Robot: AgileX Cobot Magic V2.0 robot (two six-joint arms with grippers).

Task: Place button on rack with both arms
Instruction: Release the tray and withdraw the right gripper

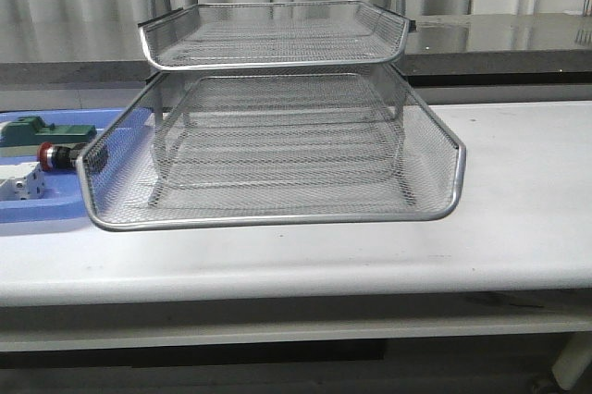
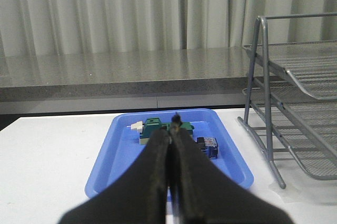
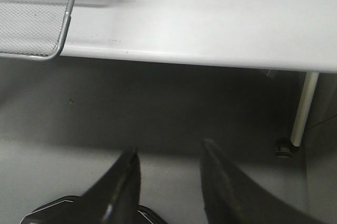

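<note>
my left gripper (image 2: 171, 129) is pressed closed, empty, aimed at the button (image 1: 57, 154) in the blue tray (image 2: 105, 163); my right gripper (image 3: 168, 174) hangs parted off-table, waiting; the rack (image 1: 277, 149) is unloaded.

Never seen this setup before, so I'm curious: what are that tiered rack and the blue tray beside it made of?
The rack looks like metal: silver wire mesh you can see through, edged with shiny rims on thin metal legs. The blue tray appears to be moulded plastic, smooth and slightly glossy with rounded raised edges, though the look alone cannot confirm it.
</note>
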